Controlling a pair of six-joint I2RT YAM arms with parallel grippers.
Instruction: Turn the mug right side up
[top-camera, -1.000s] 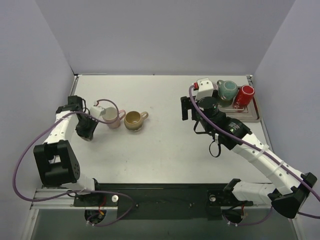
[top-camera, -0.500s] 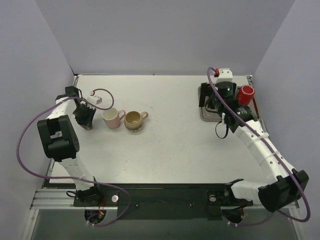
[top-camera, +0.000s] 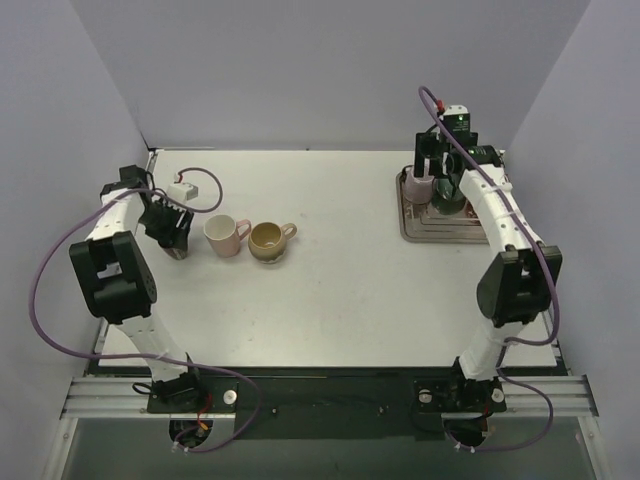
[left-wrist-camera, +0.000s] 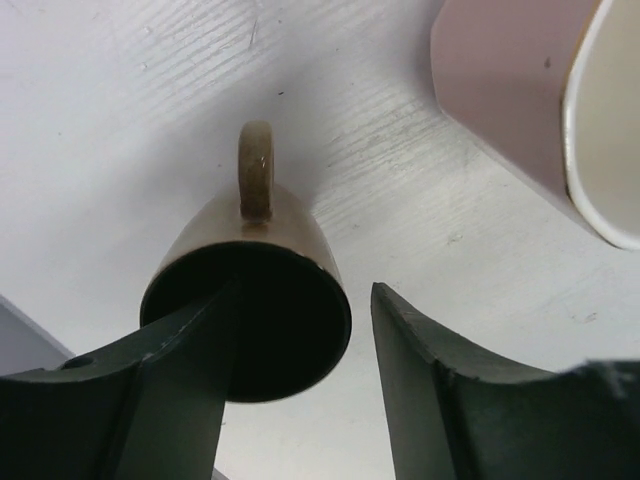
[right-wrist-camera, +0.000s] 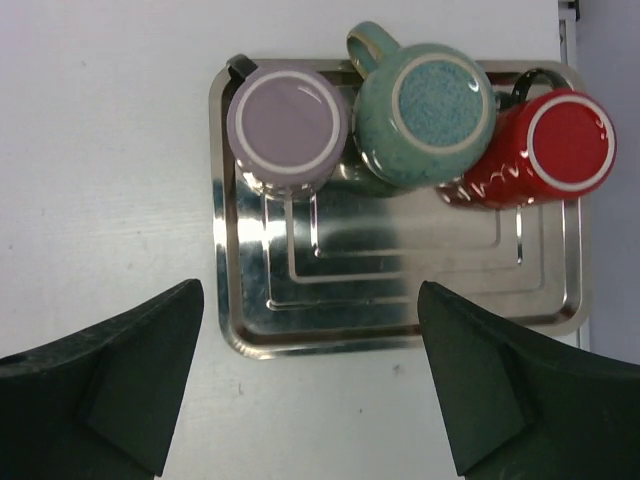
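A dark brown mug (left-wrist-camera: 250, 300) stands mouth up on the table, handle pointing away from me. My left gripper (left-wrist-camera: 300, 300) is open over it: one finger (left-wrist-camera: 170, 390) reaches into the mouth, and the other (left-wrist-camera: 430, 400) stands clear of the rim. From above, this gripper (top-camera: 172, 232) hides most of the mug (top-camera: 180, 250). Three mugs sit bottom up on a steel tray (right-wrist-camera: 400, 330): lilac (right-wrist-camera: 288, 125), teal (right-wrist-camera: 425, 100) and red (right-wrist-camera: 560, 140). My right gripper (right-wrist-camera: 310, 380) hangs open above the tray's near edge, holding nothing.
A pink mug (top-camera: 225, 235) and a tan mug (top-camera: 268, 240) stand mouth up just right of the left gripper. The pink one (left-wrist-camera: 530, 100) is close beside the brown mug. The tray (top-camera: 455, 238) lies at the back right, near the wall.
My left gripper's jaws have opened and let go of the brown mug's wall. The right arm has swung farther back and now hovers over the tray.
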